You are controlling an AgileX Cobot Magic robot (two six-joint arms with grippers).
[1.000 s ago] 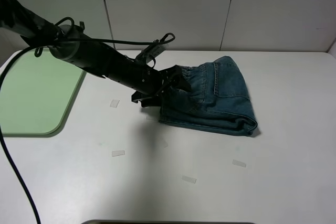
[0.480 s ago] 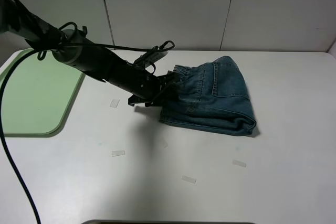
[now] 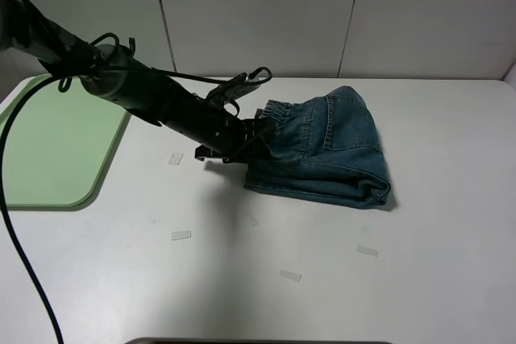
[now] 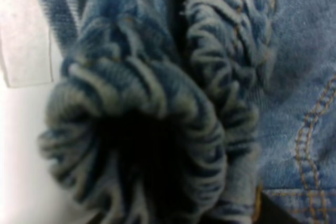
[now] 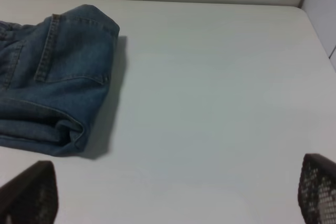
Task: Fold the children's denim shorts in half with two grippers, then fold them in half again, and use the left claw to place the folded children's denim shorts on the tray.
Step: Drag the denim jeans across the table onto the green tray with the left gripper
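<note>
Folded blue-green denim shorts (image 3: 326, 151), soft but bulky, look best gripped at the gathered waistband (image 4: 157, 129), where the black left claw (image 3: 256, 136) is clamped; right jaws apart.

White table (image 3: 451, 279); small clear tape strips (image 3: 181, 235) scattered; pale wall panels (image 3: 258, 14).

The left hand (image 3: 256, 136) has its fingertips buried in the gathered waistband of the denim shorts (image 3: 326, 151), clamped on the cloth. The left wrist view is blurred denim. The tray (image 3: 56, 147) is cut off at the frame's left edge. The right hand (image 5: 173, 195) shows only two fingertip corners.
</note>
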